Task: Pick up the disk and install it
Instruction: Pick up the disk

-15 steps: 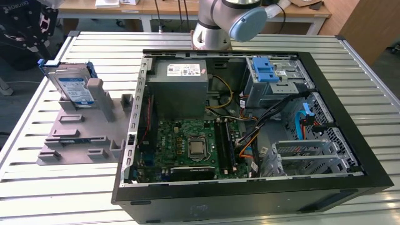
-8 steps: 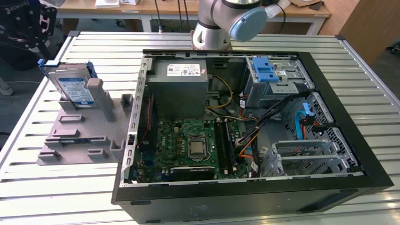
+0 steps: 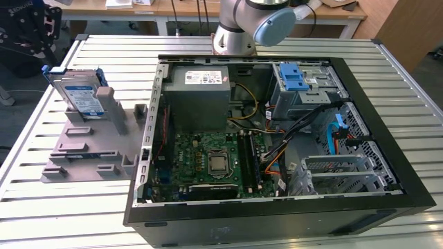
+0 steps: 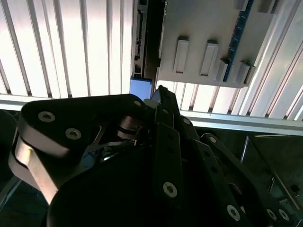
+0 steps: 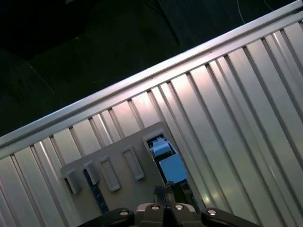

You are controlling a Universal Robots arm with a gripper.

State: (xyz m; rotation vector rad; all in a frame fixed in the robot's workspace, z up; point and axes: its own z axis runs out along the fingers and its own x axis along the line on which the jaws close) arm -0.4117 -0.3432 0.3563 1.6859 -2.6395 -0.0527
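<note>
The disk (image 3: 80, 96), silver with a white and blue label and a blue carrier frame, stands upright at the far end of a grey holder stand (image 3: 90, 145) on the exterior view's left. In both wrist views I look down on it edge-on; its blue frame end (image 4: 141, 88) (image 5: 166, 161) lies just beyond my fingertips. My gripper (image 4: 158, 92) (image 5: 162, 190) hovers above the stand (image 4: 203, 28), apart from the disk. The black fingers meet at the tip, shut with nothing between them.
An open computer case (image 3: 277, 207) lies flat on the slatted metal table (image 3: 62, 207). It holds a grey power supply (image 3: 201, 93), a motherboard (image 3: 215, 161) and a grey drive cage with a blue bracket (image 3: 296, 79). The arm's base (image 3: 235, 31) stands behind the case.
</note>
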